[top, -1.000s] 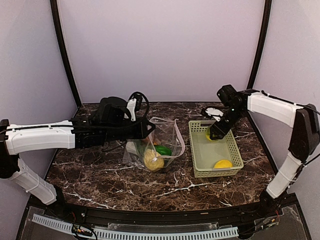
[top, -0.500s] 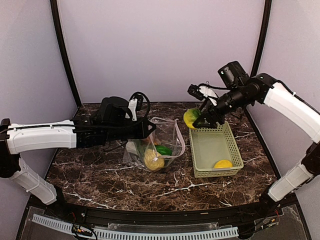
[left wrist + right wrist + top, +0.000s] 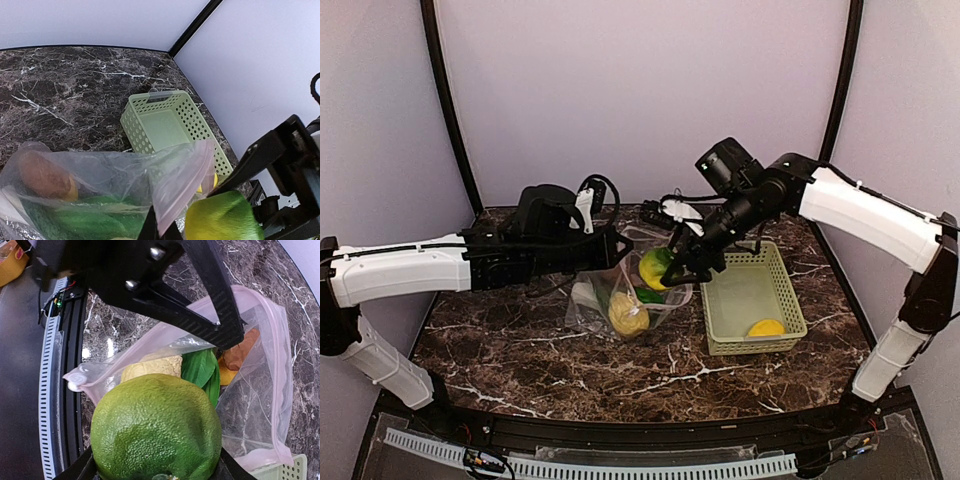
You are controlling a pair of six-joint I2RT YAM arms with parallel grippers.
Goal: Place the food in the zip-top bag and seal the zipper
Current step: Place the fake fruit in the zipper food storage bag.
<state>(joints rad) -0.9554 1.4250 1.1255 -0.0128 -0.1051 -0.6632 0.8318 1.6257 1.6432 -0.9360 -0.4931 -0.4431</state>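
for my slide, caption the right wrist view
Right gripper holds the lime over the zip-top bag the left gripper holds open

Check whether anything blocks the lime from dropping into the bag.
No solid obstacle shows. The left tool holds the zip-top bag open at its mouth, and the lime in the right tool hangs at it. Only the pinkish zipper strip passes close under the lime and might catch it.
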